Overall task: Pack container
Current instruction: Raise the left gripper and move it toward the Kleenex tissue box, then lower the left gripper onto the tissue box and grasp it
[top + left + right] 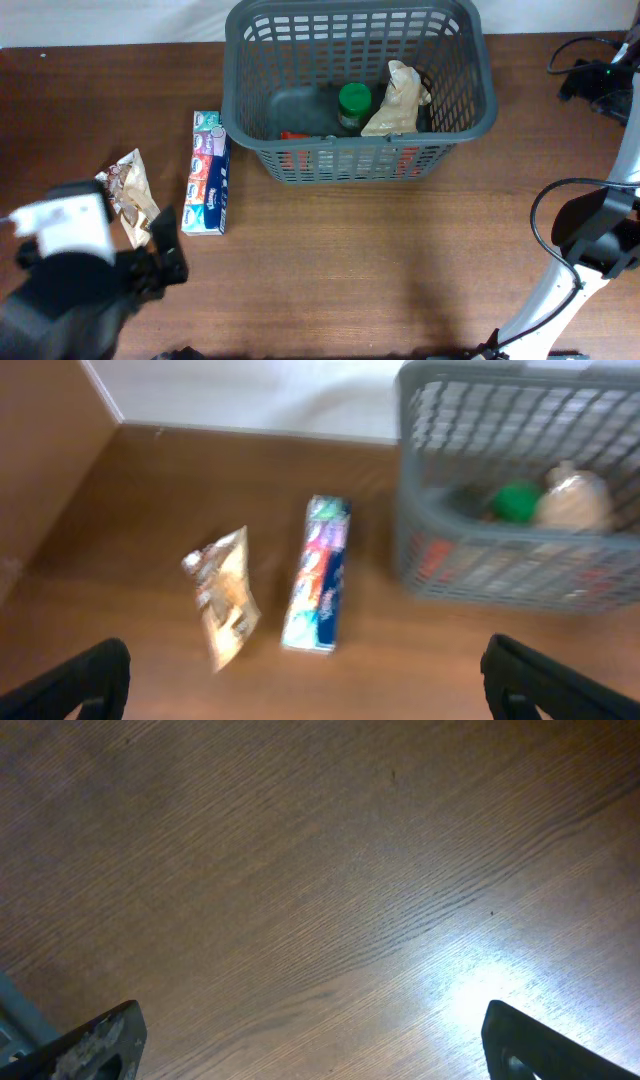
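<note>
The basket (pixel 352 160) stands at the upper middle of the overhead frame, on the worktop (pixel 400 270). It is partly packed. A green-lidded jar (pixel 354 101) and a crumpled beige bag (pixel 397 100) lie on its floor toward the right, with something red (pixel 296 134) by the near wall that I cannot make out.

Two things are not yet in, both at the left of the frame: a long colourful box (pixel 209 172) just beside the basket's left corner, and a snack packet (pixel 131 192) further left.

The left tool (pixel 305 685) is spread wide and empty at the lower left, near the packet. I judge that the packet or the box goes in next. The right tool (pixel 318 1045) is also spread, over bare wood, holding nothing.
</note>
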Robot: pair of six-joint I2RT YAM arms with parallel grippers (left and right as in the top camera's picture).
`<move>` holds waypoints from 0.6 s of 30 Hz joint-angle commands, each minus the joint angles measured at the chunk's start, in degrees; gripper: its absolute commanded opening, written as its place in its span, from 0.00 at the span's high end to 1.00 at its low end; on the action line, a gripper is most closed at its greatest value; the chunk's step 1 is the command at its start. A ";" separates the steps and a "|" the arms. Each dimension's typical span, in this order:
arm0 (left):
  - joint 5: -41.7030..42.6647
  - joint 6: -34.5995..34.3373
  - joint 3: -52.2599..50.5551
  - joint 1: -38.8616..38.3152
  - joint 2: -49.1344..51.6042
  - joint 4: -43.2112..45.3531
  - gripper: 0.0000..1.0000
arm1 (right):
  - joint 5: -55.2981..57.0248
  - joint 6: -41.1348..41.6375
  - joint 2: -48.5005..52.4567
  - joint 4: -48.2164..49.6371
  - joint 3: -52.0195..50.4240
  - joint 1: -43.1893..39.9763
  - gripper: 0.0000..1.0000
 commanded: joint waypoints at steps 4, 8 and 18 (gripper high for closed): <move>-7.48 -13.42 -0.37 7.34 10.69 -6.38 0.00 | 0.09 0.70 0.17 0.09 -0.13 -0.09 0.01; -2.21 -15.85 -0.37 18.29 15.17 -5.99 0.00 | 0.09 0.70 0.17 0.09 -0.13 -0.09 0.01; 42.18 26.62 -0.37 44.54 23.04 11.41 0.00 | 0.09 0.70 0.17 0.09 -0.13 -0.09 0.01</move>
